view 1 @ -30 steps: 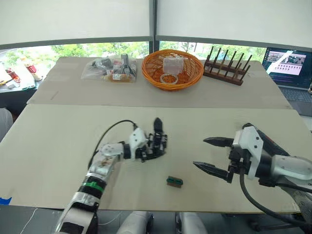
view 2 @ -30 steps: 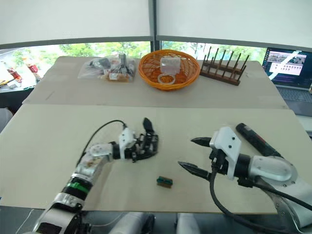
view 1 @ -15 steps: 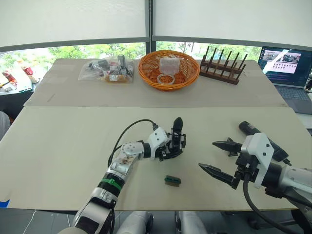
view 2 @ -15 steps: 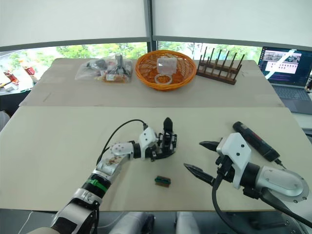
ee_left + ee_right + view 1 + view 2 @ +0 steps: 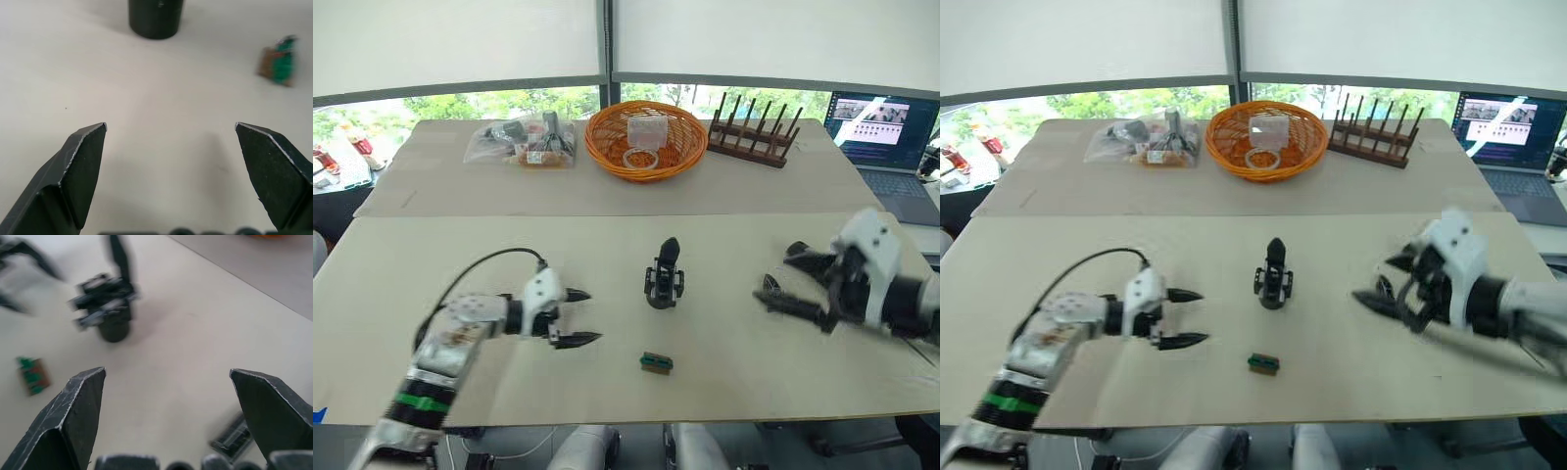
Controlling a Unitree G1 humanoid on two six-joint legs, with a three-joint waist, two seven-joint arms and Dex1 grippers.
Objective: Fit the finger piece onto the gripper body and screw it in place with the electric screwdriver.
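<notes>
Standing upright on its round base, the gripper body [image 5: 664, 275] is alone near the middle of the near table [image 5: 607, 392], with its pointed black finger up, and nothing touches it. The left gripper [image 5: 577, 317] is to the left of it, low over the table, with its two black fingers spread wide and nothing between them. In the left wrist view the two fingertips [image 5: 88, 147] are far from each other, and the base of the gripper body shows beyond them on the bare surface.

The right gripper [image 5: 779, 284] is to the right of the gripper body, well apart from it, and it points toward the left. Its fingers are also spread wide and hold nothing. In the right wrist view the gripper body is ahead of these open fingers.

A small green-and-brown block [image 5: 656, 362] lies on the table nearer than the gripper body, a little to the left of it, and touches nothing else.

On the far table stand an orange basket [image 5: 647, 137], a wooden rack [image 5: 756, 143] to the right of it, and a clear plastic bag [image 5: 520, 142] with small parts to the left. A laptop [image 5: 884, 132] is open at the far right.
</notes>
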